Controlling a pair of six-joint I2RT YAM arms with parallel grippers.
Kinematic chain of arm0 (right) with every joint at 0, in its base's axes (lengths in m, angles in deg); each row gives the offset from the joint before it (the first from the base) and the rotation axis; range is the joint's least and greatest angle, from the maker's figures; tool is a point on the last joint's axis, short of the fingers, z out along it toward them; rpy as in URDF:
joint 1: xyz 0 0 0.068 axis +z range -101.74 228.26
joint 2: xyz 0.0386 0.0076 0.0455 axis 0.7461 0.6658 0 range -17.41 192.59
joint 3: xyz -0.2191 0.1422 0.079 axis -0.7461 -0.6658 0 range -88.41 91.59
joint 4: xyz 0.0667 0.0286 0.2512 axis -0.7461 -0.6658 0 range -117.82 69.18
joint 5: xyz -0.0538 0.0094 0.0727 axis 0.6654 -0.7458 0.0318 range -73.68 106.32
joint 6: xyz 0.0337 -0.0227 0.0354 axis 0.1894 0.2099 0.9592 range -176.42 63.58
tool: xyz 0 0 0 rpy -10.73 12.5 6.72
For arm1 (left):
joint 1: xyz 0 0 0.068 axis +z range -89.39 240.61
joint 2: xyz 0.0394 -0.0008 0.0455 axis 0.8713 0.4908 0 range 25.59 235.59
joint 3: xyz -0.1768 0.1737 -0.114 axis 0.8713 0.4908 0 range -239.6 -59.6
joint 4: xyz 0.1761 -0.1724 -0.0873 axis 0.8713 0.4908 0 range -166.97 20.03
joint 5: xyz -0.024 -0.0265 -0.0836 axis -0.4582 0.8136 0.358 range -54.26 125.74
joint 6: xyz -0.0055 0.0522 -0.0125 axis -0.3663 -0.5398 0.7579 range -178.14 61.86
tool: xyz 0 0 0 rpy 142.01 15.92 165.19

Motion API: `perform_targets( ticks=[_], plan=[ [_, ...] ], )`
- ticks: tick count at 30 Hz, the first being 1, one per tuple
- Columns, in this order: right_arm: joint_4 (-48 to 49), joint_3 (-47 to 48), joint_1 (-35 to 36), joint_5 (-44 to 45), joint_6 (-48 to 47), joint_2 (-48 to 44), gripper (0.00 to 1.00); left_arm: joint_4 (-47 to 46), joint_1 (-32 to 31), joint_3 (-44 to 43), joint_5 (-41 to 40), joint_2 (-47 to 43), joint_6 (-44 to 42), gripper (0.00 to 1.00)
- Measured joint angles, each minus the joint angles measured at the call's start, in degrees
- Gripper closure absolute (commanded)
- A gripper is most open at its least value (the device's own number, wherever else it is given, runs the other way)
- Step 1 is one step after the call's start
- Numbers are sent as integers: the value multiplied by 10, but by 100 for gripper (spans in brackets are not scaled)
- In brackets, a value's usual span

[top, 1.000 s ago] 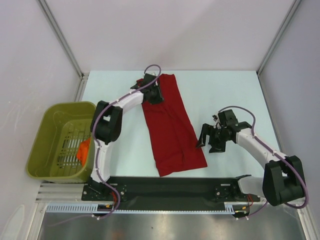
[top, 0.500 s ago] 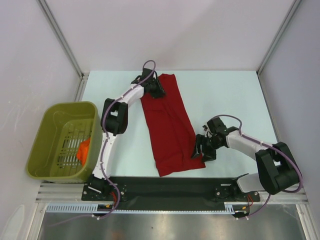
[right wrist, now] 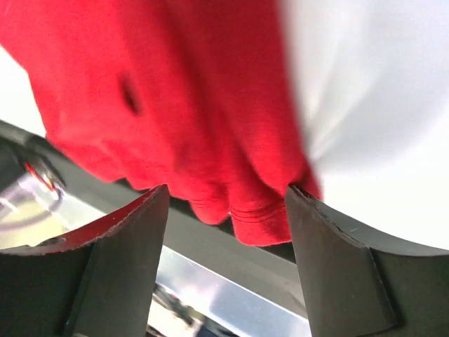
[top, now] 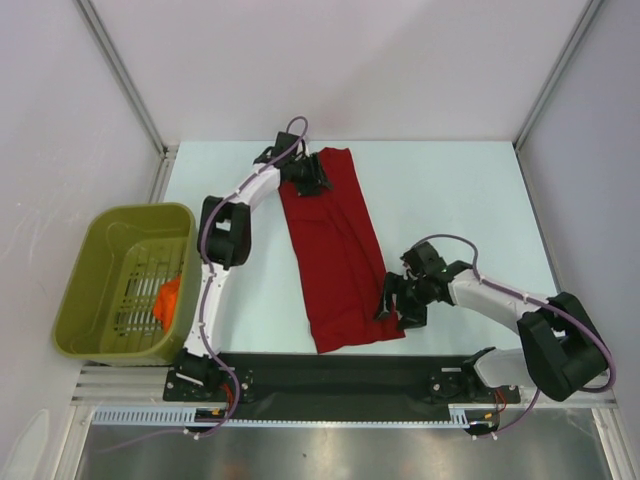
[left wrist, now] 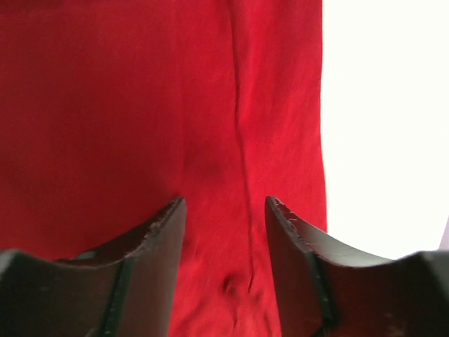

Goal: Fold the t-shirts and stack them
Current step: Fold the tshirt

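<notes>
Over the last second, my right gripper has been sliding in from the bare table to the near right corner of the red t-shirt, and it is now straddling that corner with its jaws spread, nothing pinched yet. In the right wrist view the hem is lying between the two fingers, slightly blurred, so I am judging the arm to be mid-approach for a corner grasp. The shirt itself is lying flat as a long narrow strip, already folded lengthwise, running from near right to far left. At its far end my left gripper is hovering over the middle of the strip's width, in from the corner, fingers likewise apart above the cloth. I am placing one gripper at each end, apparently to fold the strip. Off to the left, the olive basket is holding an orange garment.
</notes>
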Motion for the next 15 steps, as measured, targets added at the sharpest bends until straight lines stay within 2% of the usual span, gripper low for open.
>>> perform_targets(
  ticks=[5, 8, 12, 15],
  plan=[
    [-68, 8, -69, 39, -22, -4, 26, 48, -4, 112, -50, -120, -43, 43],
    [-95, 14, -81, 50, -35, -5, 28, 53, -11, 225, -86, -259, -55, 47],
    [-115, 14, -84, 58, -46, -12, 33, 12, -45, 435, -113, -506, -44, 51],
    [-125, 14, -90, 59, -54, -31, 33, -29, -100, 623, -117, -674, -9, 52]
  ],
)
